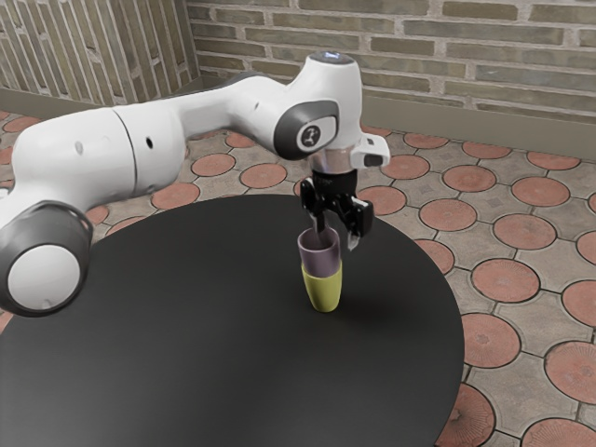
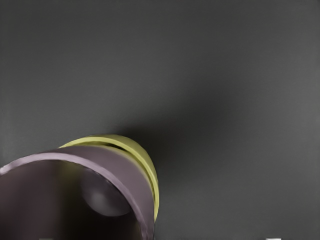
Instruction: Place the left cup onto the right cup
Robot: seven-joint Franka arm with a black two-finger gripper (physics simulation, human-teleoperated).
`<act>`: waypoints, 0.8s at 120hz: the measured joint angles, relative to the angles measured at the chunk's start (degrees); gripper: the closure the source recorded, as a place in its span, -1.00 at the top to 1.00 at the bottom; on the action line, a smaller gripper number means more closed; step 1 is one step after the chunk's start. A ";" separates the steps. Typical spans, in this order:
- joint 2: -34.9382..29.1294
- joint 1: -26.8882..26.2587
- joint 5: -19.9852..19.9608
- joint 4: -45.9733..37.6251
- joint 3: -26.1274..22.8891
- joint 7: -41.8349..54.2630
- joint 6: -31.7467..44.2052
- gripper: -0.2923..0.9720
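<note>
A purple cup (image 1: 318, 253) sits upright, nested in the mouth of a yellow cup (image 1: 324, 290) near the middle of the round black table (image 1: 186, 354). My gripper (image 1: 337, 237) hangs right over the purple cup's rim and is open. One finger reaches down inside the cup and the other stands outside it, a little off the wall on the exterior view's right. Just under my hand in the wrist view is the purple cup (image 2: 75, 200), with the yellow cup (image 2: 137, 150) showing as a rim around it.
The table's curved edge (image 1: 456, 307) runs close by on the exterior view's right. Beyond it lies a floor of round reddish tiles set in grey paving, and a brick wall (image 1: 447, 47) stands at the back.
</note>
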 joint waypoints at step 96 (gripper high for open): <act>-25.64 -6.90 -1.02 -20.73 8.88 -1.43 -3.32 0.53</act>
